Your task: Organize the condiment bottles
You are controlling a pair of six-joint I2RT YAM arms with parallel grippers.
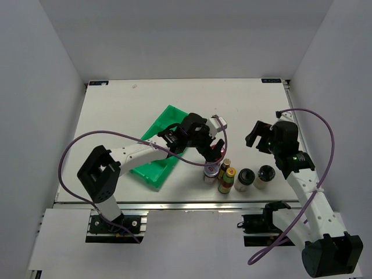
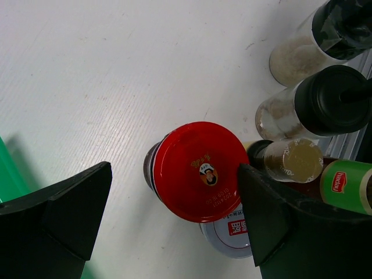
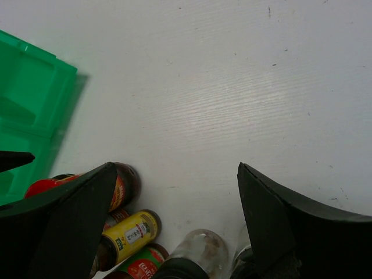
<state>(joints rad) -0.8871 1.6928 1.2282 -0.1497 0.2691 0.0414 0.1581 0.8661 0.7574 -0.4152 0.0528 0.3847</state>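
The condiment bottles stand in a cluster near the table's front edge. The red-capped dark jar (image 1: 214,155) (image 2: 200,171) sits between my left gripper's (image 1: 211,146) (image 2: 174,203) open fingers; the right finger (image 2: 264,212) is at the cap's edge and the left finger is well apart. The silver-lidded jar (image 1: 210,173) (image 2: 229,233) is partly under the red cap. Two slim bottles (image 1: 226,179) (image 2: 292,160) and two black-lidded jars (image 1: 244,179) (image 1: 264,175) (image 2: 330,100) stand to the right. My right gripper (image 1: 258,136) (image 3: 174,215) is open and empty above the table behind the jars.
The green divided bin (image 1: 158,150) (image 3: 29,93) lies left of the bottles, partly under my left arm. The table's front edge (image 1: 192,200) runs just in front of the bottle row. My right wrist view shows the jars' sides (image 3: 128,232) at its bottom.
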